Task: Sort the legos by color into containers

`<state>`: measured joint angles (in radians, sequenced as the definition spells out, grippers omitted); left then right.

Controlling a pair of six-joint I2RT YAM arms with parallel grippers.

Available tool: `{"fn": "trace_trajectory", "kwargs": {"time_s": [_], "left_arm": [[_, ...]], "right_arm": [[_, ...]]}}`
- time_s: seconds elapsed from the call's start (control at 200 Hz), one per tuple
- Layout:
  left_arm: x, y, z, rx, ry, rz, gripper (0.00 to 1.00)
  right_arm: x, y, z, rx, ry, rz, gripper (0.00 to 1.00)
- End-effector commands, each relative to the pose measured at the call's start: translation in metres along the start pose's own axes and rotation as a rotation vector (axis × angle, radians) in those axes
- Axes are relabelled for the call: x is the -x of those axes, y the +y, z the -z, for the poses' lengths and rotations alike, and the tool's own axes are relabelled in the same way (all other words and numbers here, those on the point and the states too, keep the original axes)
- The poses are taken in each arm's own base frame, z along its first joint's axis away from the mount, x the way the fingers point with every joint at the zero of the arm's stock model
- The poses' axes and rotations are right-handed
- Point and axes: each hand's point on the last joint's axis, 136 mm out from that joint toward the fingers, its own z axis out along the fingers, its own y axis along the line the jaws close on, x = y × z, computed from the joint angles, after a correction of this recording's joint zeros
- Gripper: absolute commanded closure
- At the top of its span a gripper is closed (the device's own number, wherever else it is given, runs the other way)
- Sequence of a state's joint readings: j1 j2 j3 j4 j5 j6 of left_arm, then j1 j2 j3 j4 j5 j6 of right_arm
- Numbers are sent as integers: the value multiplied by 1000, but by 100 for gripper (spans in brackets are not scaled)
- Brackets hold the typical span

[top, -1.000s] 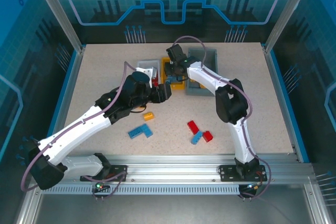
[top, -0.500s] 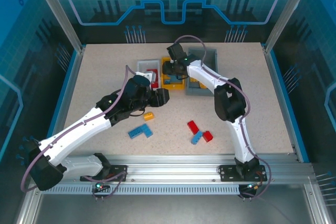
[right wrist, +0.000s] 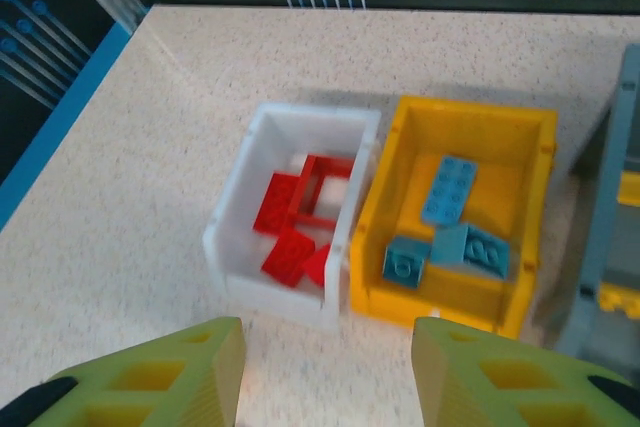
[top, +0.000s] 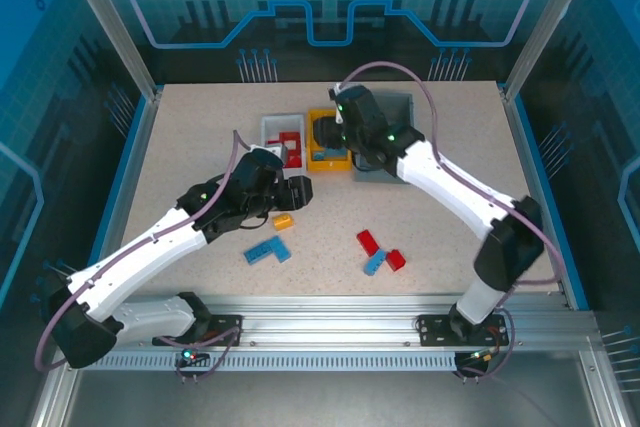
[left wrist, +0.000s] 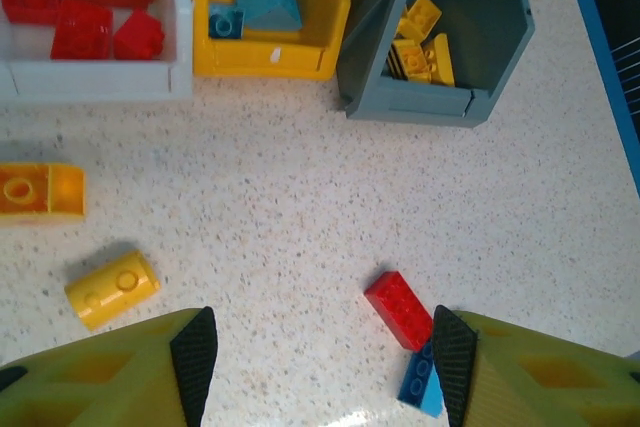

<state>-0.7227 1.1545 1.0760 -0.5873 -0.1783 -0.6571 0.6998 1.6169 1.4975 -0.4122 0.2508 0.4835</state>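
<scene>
The white bin (right wrist: 225,247) holds red legos (right wrist: 298,215). Beside it, the yellow bin (right wrist: 450,299) holds blue legos (right wrist: 448,190), and the dark grey bin (left wrist: 410,107) holds yellow legos (left wrist: 420,42). My right gripper (right wrist: 325,377) is open and empty, hovering over the table just in front of the white and yellow bins. My left gripper (left wrist: 320,367) is open and empty above bare table. A red brick (left wrist: 400,309) and a blue brick (left wrist: 422,382) lie by its right finger. An orange brick (left wrist: 40,190) and a yellow brick (left wrist: 112,290) lie to its left.
In the top view a blue L-shaped piece (top: 268,251) and an orange brick (top: 283,220) lie near the left arm. A red brick (top: 368,242), a blue one (top: 376,262) and another red one (top: 396,259) cluster mid-table. The right arm crosses over the grey bin (top: 400,102).
The right arm's elbow swung out to the right and its gripper rose up from the yellow bin. The left gripper drew back from the white bin toward the near left.
</scene>
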Motion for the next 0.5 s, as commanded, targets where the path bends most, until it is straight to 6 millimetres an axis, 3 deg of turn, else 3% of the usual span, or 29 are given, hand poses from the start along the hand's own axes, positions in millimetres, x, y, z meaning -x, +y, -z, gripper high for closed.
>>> {"fn": "trace_trajectory", "kwargs": {"time_s": [0.0,0.21,0.355,0.495], "left_arm": [[-29,1,-17,1,139,91,37],[-83,-31,-66,-9,296,197,37],[-118,-50,-103,25,390,291,35],[-143,-68,-131,61,453,350,34]], "right_arm": [[-41,-7,31,-58,22,50,50],[-131,-21,115,-37,93,82,39],[-159,-44,170,-38,72,60,35],[-163,-66,198,-80,42,66,33]]}}
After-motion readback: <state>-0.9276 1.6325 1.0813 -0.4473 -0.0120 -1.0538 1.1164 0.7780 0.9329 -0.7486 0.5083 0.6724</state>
